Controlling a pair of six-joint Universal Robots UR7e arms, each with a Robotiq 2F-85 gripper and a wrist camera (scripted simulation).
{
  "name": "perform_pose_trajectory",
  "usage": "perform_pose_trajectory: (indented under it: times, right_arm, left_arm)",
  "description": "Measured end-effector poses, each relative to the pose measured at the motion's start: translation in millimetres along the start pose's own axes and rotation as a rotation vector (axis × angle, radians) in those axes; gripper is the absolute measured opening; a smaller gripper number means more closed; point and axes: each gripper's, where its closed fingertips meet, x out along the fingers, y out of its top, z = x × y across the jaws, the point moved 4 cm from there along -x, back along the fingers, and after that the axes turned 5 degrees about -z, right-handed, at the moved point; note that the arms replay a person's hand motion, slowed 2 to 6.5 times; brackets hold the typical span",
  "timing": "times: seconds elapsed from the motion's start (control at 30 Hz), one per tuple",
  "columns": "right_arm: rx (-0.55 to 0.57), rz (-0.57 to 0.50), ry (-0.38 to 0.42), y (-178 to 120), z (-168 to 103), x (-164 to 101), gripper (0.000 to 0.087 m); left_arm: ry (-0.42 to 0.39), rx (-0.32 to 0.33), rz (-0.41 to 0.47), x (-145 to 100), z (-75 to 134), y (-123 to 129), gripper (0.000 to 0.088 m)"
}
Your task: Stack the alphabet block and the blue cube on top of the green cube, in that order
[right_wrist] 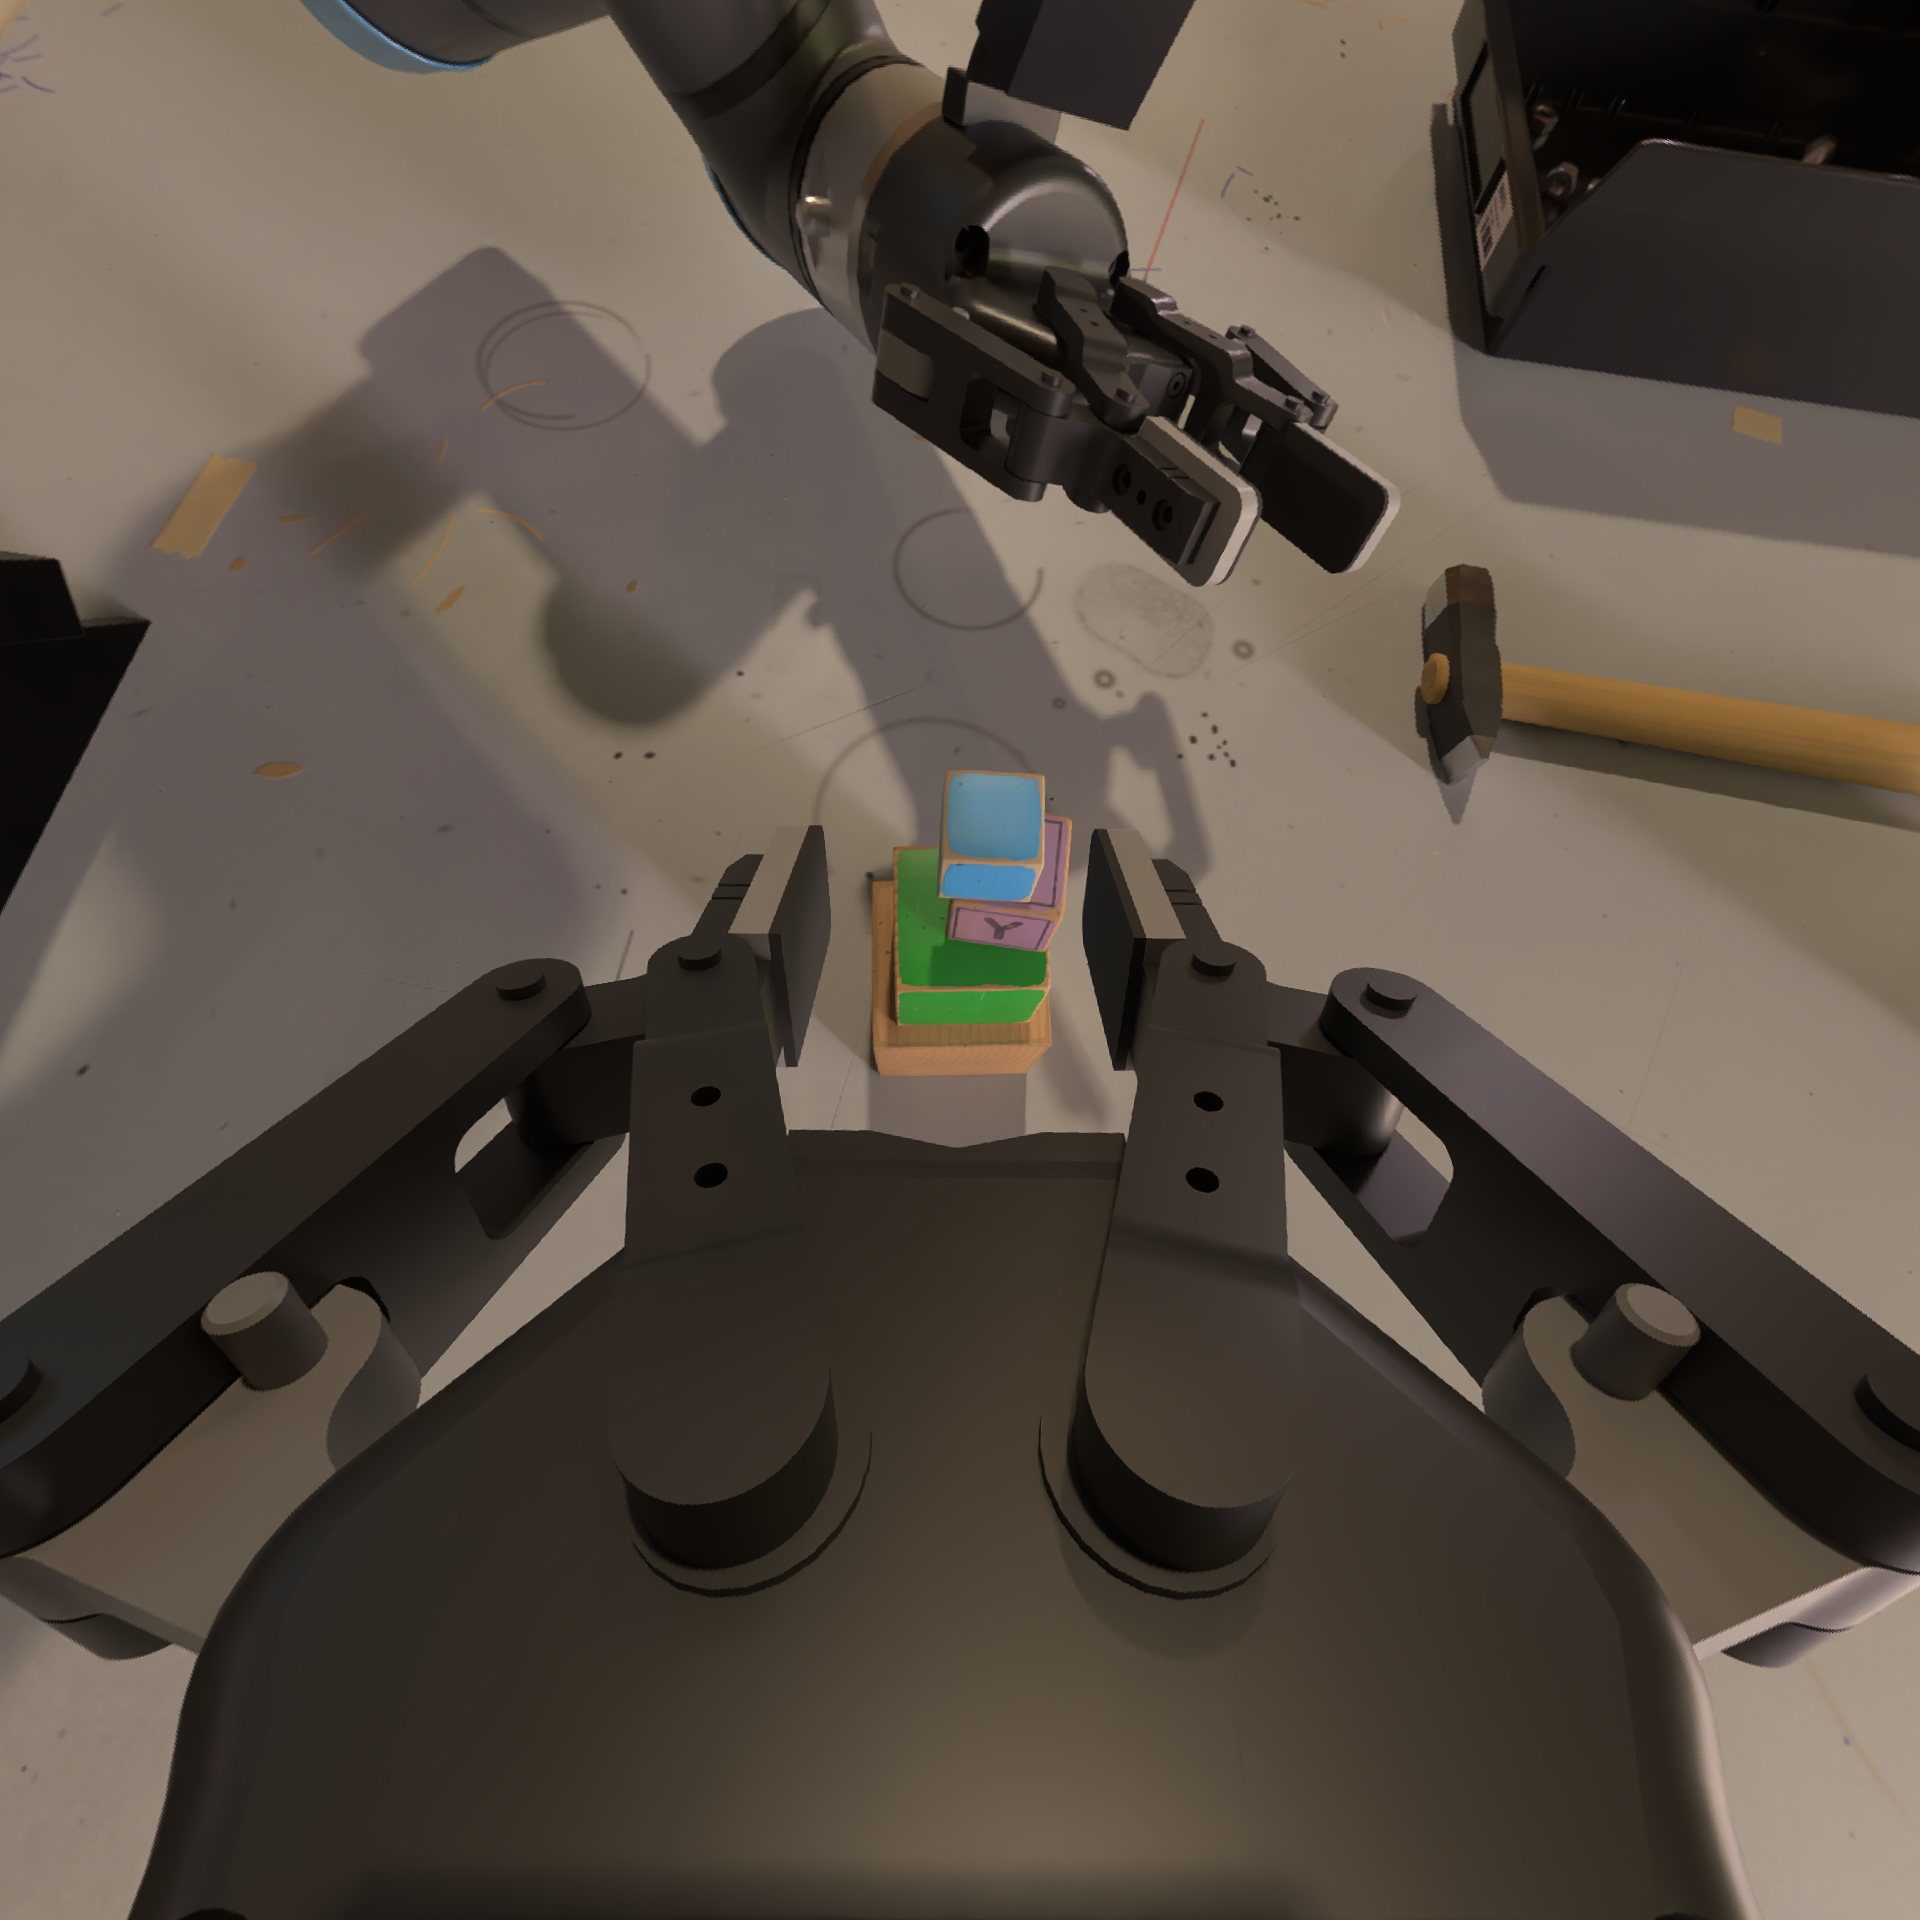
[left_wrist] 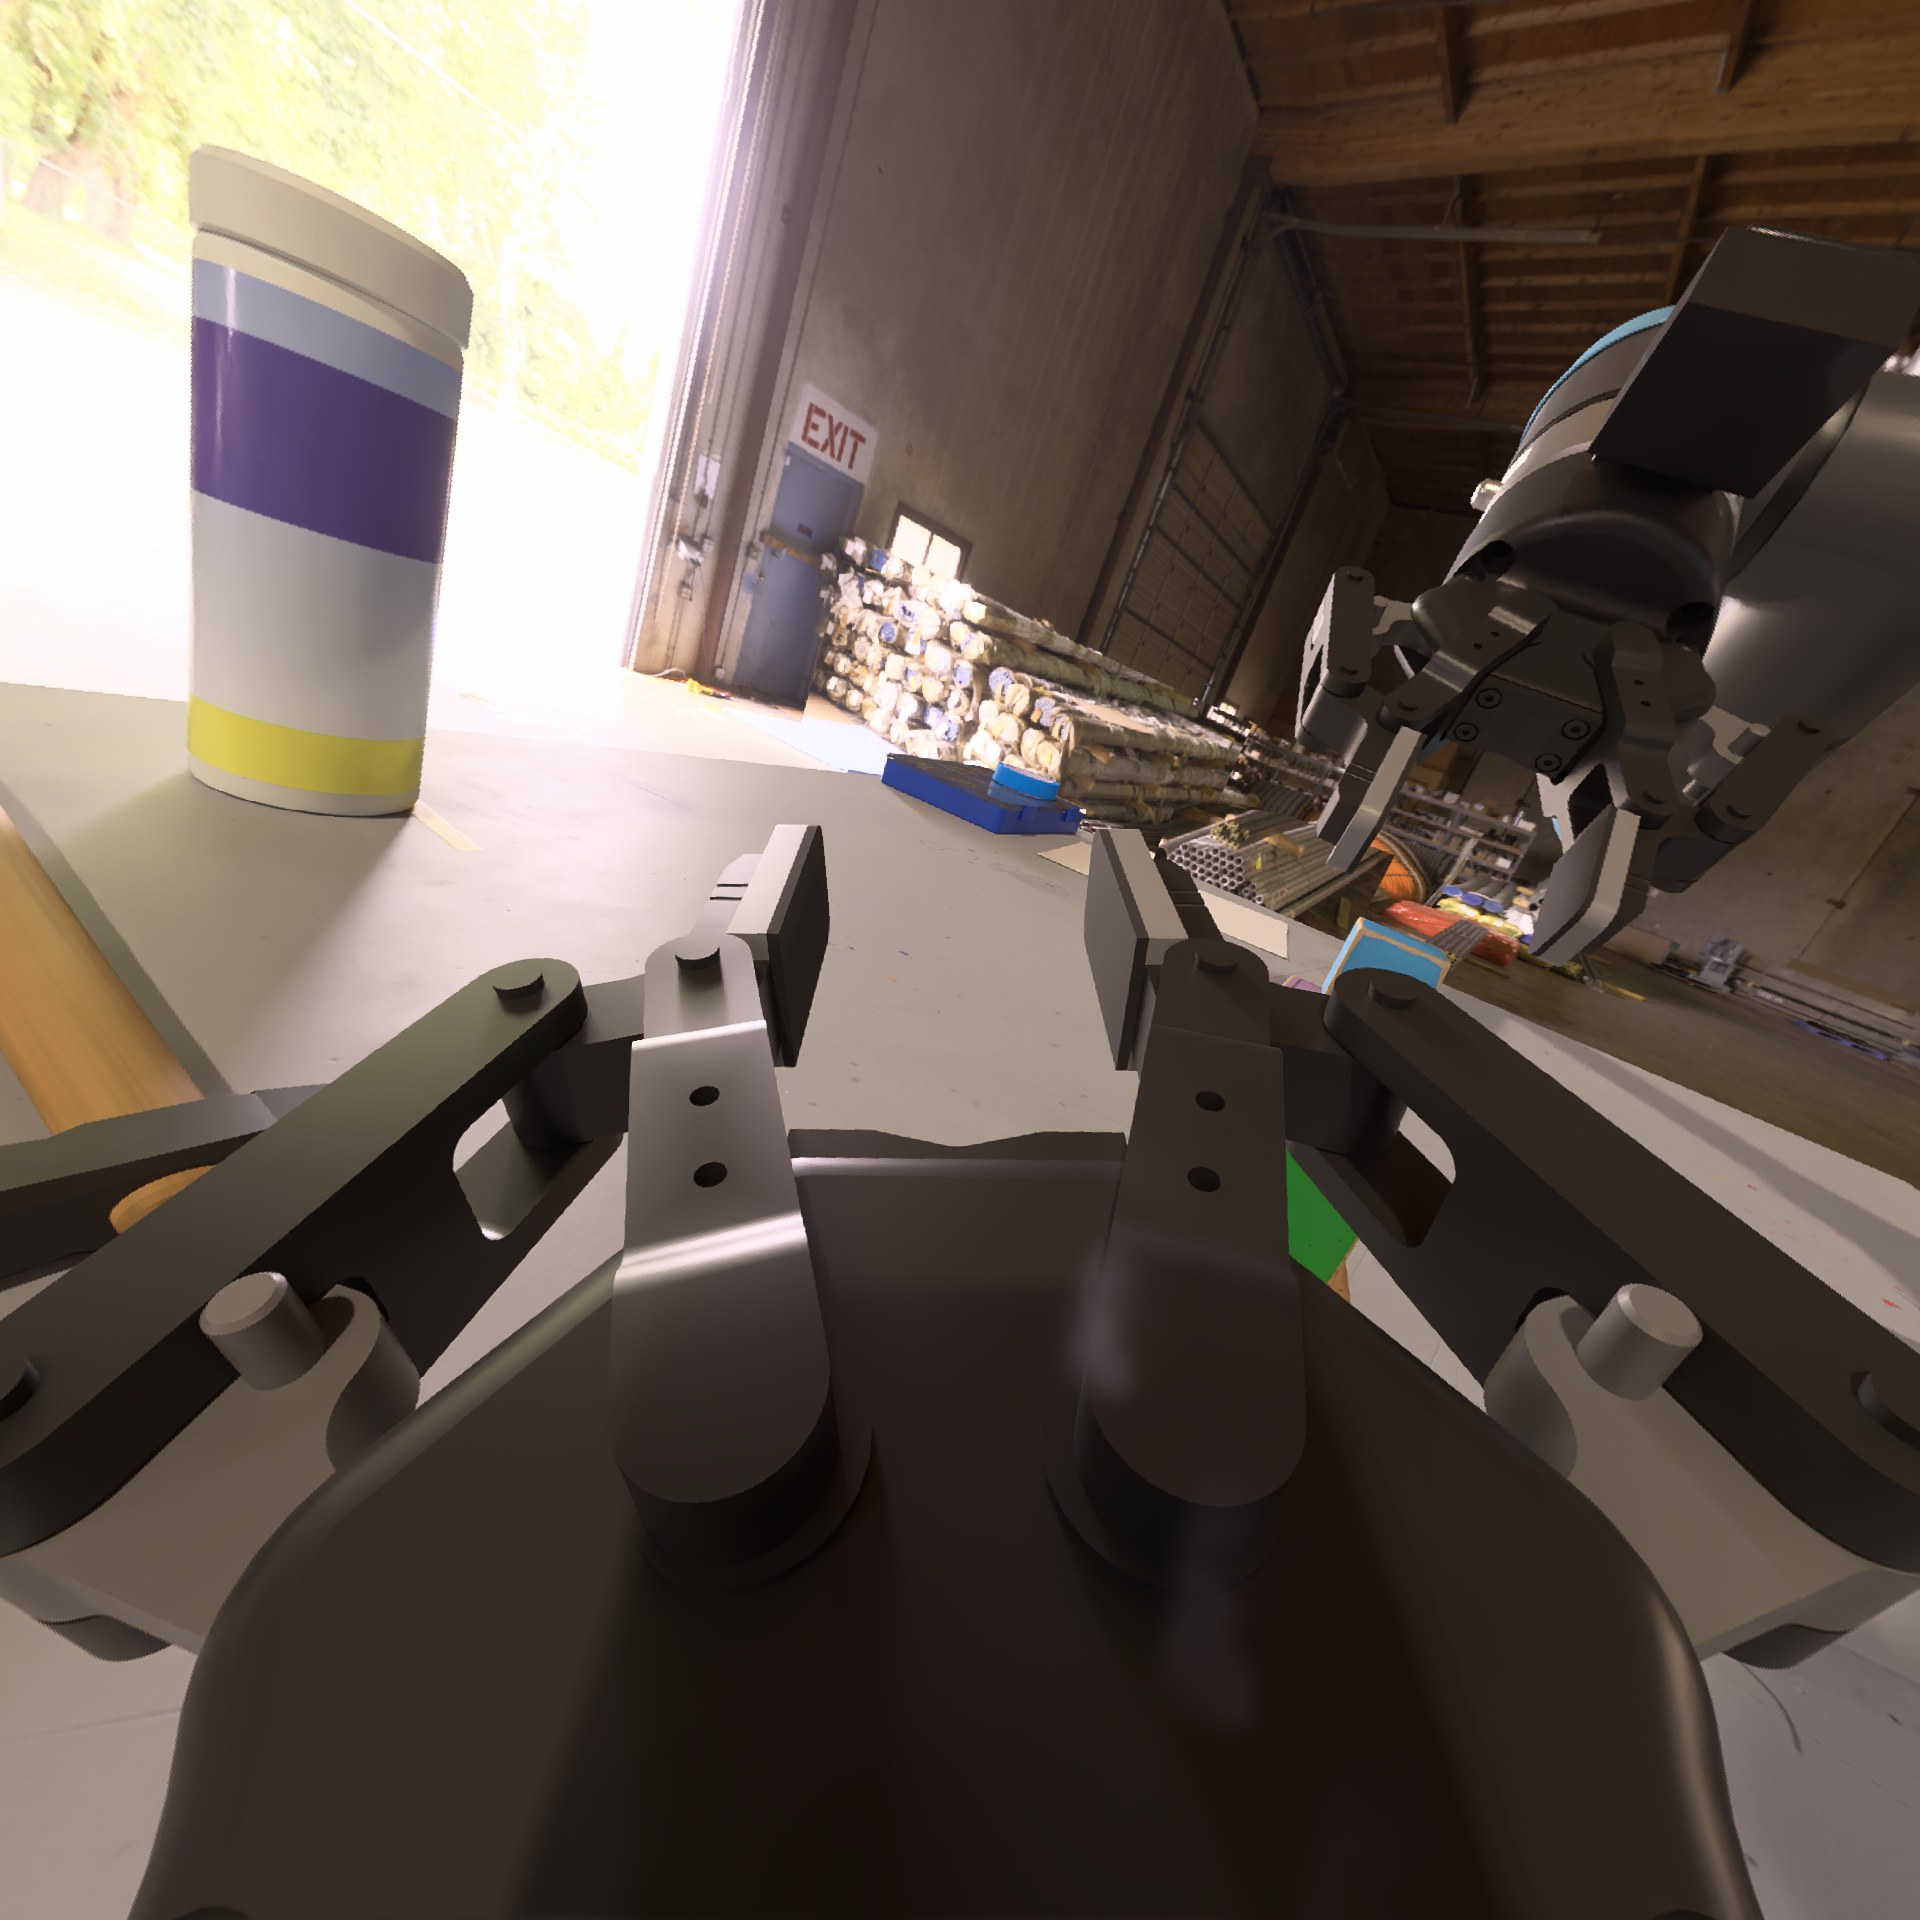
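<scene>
In the right wrist view a stack stands on the table: the green cube [right_wrist: 966,1003] resting on a plain wooden base, the purple alphabet block [right_wrist: 1003,928] on it, and the blue cube [right_wrist: 990,831] on top, shifted a little left. My right gripper [right_wrist: 956,883] is open and empty, above the stack and apart from it. My left gripper [left_wrist: 956,914] is open and empty, and also shows beyond the stack in the right wrist view [right_wrist: 1268,520]. In the left wrist view the blue cube [left_wrist: 1387,951] and green cube [left_wrist: 1314,1216] peek out behind my right finger, below the right gripper [left_wrist: 1475,862].
A white canister [left_wrist: 322,488] with purple and yellow bands stands at the far left. A hammer [right_wrist: 1558,707] with a wooden handle lies right of the stack. A black box [right_wrist: 1704,187] sits at the top right, and a dark object [right_wrist: 52,707] at the left edge.
</scene>
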Motion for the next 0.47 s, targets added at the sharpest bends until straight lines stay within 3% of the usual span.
perform_pose_trajectory:
  times: [0.23,0.47]
  right_arm:
    - [-0.024,0.026,0.04,-10,-9,-10,0.0434]
    - [-0.048,0.036,0.082,-23,-21,-16,0.0364]
  left_arm:
    - [0.001,0.008,-0.006,1,1,0,0.0452]
    - [0.003,0.018,-0.014,1,1,-1,0.0452]
